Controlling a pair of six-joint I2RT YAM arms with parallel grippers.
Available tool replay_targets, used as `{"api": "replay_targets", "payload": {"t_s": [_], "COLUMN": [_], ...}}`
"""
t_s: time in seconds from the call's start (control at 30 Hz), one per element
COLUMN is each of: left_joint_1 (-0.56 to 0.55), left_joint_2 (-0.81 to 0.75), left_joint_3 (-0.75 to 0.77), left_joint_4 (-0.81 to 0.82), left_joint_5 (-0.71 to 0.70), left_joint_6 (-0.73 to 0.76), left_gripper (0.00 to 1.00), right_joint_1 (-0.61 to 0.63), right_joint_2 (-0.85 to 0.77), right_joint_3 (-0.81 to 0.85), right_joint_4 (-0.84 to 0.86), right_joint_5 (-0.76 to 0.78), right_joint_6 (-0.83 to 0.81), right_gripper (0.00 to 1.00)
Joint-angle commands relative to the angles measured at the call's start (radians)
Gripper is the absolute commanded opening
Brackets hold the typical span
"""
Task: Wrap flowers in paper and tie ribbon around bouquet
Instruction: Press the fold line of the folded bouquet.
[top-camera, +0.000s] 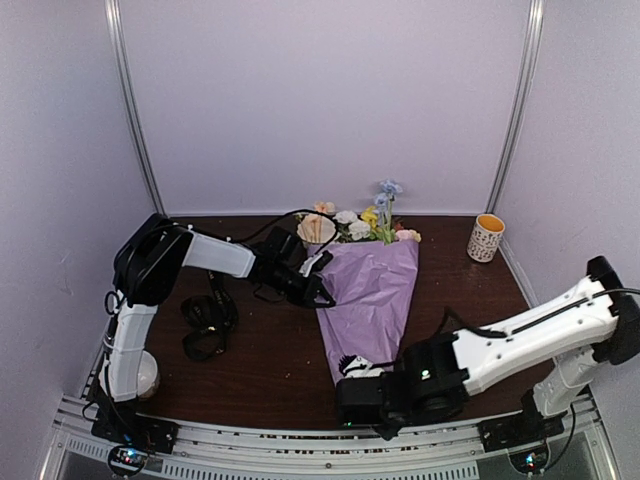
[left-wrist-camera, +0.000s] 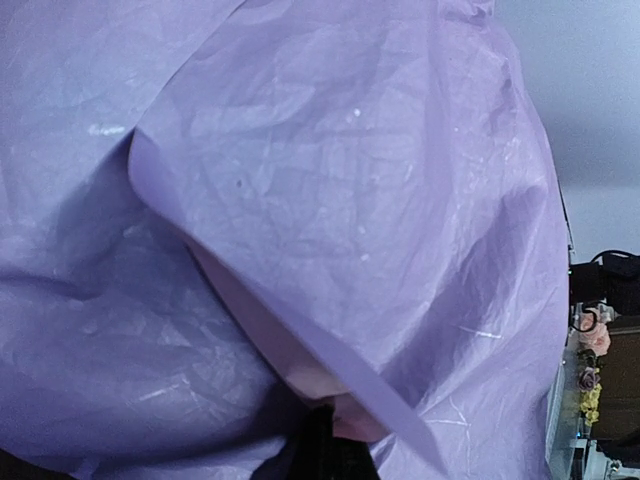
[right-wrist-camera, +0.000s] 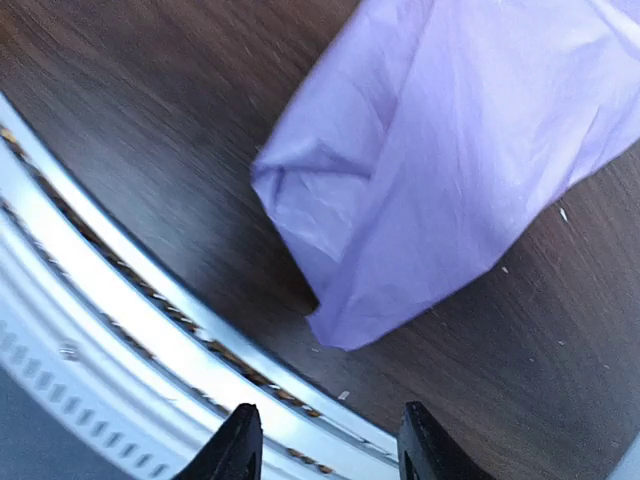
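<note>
While the cone-shaped bouquet (top-camera: 372, 300) of crinkled lilac tissue paper (left-wrist-camera: 350, 200) is lying across the middle of the dark brown wooden counter (top-camera: 270, 370), its wide mouth is pointing toward the far edge and its narrow tip toward the near edge. Small yellow, white, peach and blue artificial flowers (top-camera: 365, 222) are spilling out of the wide end. The white-and-black left arm (top-camera: 215, 255) is reaching to the cone's left flank, where its jaws are clenched and appear to be pinching a raised flap of paper, with the pale pink underside showing. The white-and-black right arm (top-camera: 520, 340) is hovering by the tip at the near edge, its jaws standing apart with nothing between them.

The wrap is looking light, thin and floppy. It is likely to tear under a hard pull and to spring open if released, so the narrow neck, where the stems are giving firmness inside, seems the best hold. A floppy black looped ribbon (top-camera: 208, 320) is lying toward the left edge, well apart from the cone. A white patterned cup with an orange inside (top-camera: 486, 238) is standing at the far right corner. I cannot tell whether it is holding anything.
</note>
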Motion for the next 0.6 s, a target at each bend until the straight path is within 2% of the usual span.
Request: {"api": "replay_targets", "payload": {"t_s": [0.0,0.13,0.2,0.37,0.57], "left_joint_1": [0.021,0.022,0.023,0.027,0.027], "left_joint_2": [0.007,0.012,0.013,0.012,-0.046], "left_joint_3": [-0.024,-0.032,-0.03,-0.036,-0.06], "left_joint_4": [0.004,0.013,0.013,0.025,0.065], "left_joint_5": [-0.042,-0.036,-0.035,-0.022,0.007], "left_joint_6": [0.008,0.0,-0.001,-0.008,-0.009], "left_gripper": [0.0,0.0,0.0,0.0,0.0], "right_joint_1": [-0.113,-0.271,-0.312,-0.353,-0.356], "right_joint_2": [-0.169,-0.155,-0.113,0.053,0.184], "right_joint_3": [-0.079,-0.103,-0.079,-0.009,-0.007], "right_joint_4": [0.286,0.342,0.341,0.309,0.305], "right_joint_5": [-0.123,-0.103,-0.072,-0.092,-0.144], "right_joint_6": [-0.102,-0.055,-0.039,-0.029,0.003], "right_gripper": [0.47,0.42,0.39,0.29,0.26]}}
